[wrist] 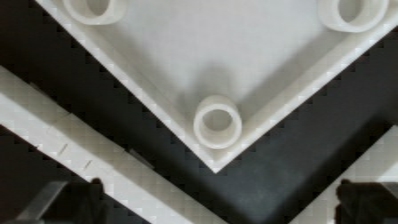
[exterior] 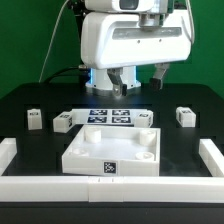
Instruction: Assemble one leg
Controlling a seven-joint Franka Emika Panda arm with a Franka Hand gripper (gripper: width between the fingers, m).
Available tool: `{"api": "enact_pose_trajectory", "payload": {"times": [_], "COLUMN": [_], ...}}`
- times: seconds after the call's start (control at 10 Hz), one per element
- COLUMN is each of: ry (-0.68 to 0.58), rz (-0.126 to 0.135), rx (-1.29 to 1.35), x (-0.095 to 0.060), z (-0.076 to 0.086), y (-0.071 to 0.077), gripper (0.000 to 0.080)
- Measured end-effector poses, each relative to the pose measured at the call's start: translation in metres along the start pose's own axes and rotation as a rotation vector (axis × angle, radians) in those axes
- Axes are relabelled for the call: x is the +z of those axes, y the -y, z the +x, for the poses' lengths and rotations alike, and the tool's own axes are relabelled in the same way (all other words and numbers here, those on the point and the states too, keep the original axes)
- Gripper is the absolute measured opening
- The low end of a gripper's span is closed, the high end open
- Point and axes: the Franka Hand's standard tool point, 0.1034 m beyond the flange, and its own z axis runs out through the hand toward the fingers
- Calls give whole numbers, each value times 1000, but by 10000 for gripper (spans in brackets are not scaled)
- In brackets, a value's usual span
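Note:
Several small white legs with tags lie on the black table in the exterior view: one [exterior: 35, 118] at the exterior view's left, one [exterior: 62, 122] beside the panel, one [exterior: 185, 115] at the right. The large white square panel [exterior: 112, 150] lies in the middle. In the wrist view one panel corner [wrist: 214, 70] points toward me, with a round socket [wrist: 217, 120] in it. My gripper [exterior: 138, 80] hangs above the table near the panel's front right corner. It is open and empty, and in the wrist view [wrist: 219, 205] only black table and white strips lie between its dark fingertips [wrist: 75, 200]. No leg shows in the wrist view.
The marker board [exterior: 110, 114] lies behind the panel. White rails border the table at the exterior view's left [exterior: 6, 152], right [exterior: 212, 155] and front [exterior: 110, 186]. White strips cross the wrist view beside the panel corner.

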Motion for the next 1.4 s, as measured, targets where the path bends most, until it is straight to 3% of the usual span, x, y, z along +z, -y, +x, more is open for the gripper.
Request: {"api": "enact_pose_trajectory", "payload": {"times": [0.1, 0.9, 1.1, 1.2, 1.4], "ry": [5, -1, -14, -34, -23], "rz": [-9, -10, -5, -18, 0], "rx": [-6, -9, -107, -191, -391], "x": [0, 2, 12, 13, 25], "z": [0, -1, -20, -25, -40], "y": [-1, 1, 20, 24, 22], "gripper": [650, 650, 650, 650, 650]}}
